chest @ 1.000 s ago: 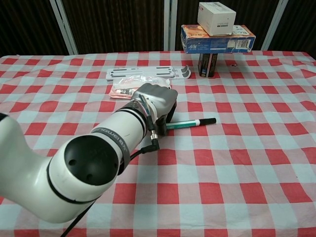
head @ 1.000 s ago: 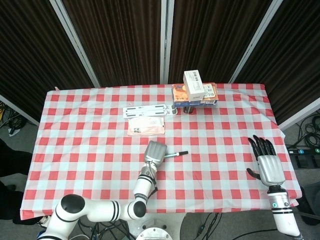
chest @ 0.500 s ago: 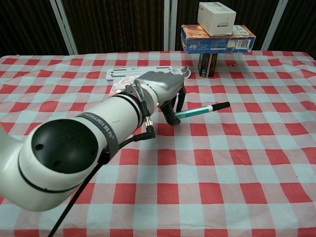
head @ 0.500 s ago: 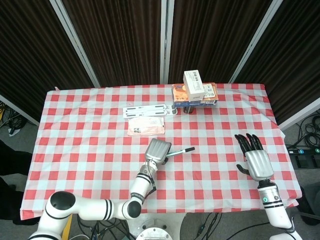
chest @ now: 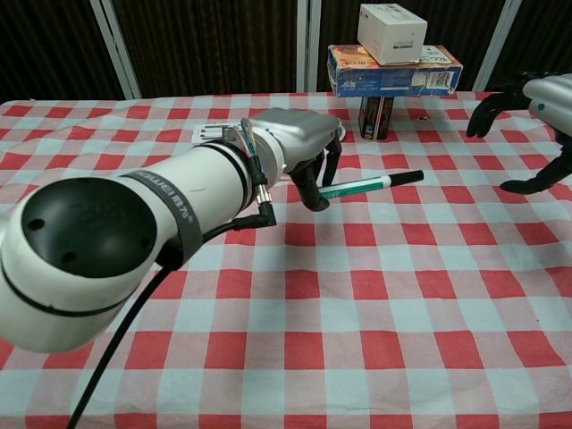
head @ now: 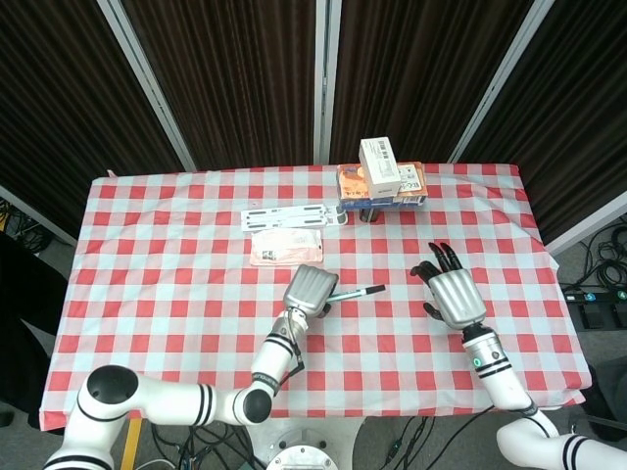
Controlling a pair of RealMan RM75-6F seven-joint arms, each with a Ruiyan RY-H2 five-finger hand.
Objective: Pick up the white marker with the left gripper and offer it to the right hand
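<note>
The white marker (chest: 368,186) has a green band and a black cap. My left hand (chest: 299,147) holds it by its rear end, above the checked cloth, with the cap pointing right. In the head view the marker (head: 359,291) sticks out to the right of the left hand (head: 310,291). My right hand (head: 454,294) hovers over the cloth to the right of the marker's tip, open, fingers spread, nothing in it. The chest view catches the right hand (chest: 534,107) only partly at the right edge.
A white box (head: 380,164) lies on a flat orange-blue box (head: 416,184), which rests on a dark can (chest: 376,116) at the back of the table (head: 176,294). A white strip (head: 292,212) and a pink packet (head: 286,248) lie behind the left hand.
My left hand lifted the marker off the cloth and carried it up and to the right. The right hand moved in from the table's right edge toward the marker.
</note>
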